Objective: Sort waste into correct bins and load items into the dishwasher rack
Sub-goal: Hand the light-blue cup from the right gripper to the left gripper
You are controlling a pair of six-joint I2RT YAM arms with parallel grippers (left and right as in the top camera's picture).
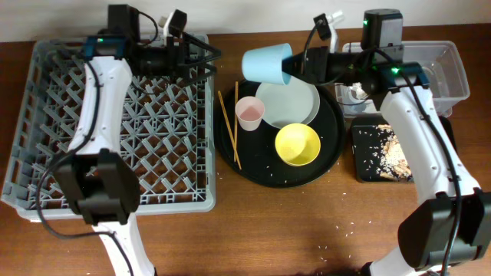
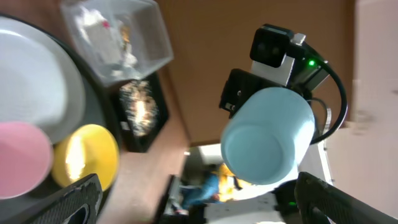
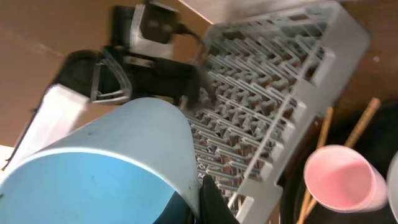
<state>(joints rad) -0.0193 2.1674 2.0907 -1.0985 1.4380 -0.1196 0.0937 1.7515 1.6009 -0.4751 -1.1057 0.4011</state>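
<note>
My right gripper is shut on the rim of the light-blue cup, holding it on its side in the air above the round tray's far edge; the cup fills the lower left of the right wrist view. My left gripper is open and empty over the far right corner of the grey dishwasher rack, facing the cup. The pale plate, yellow bowl, pink cup and two chopsticks lie on the round black tray.
The clear tub with white napkins stands at the far right. The shallow black tray with beige scraps and rice crumbs sits in front of it. Crumbs are scattered on the table near the front.
</note>
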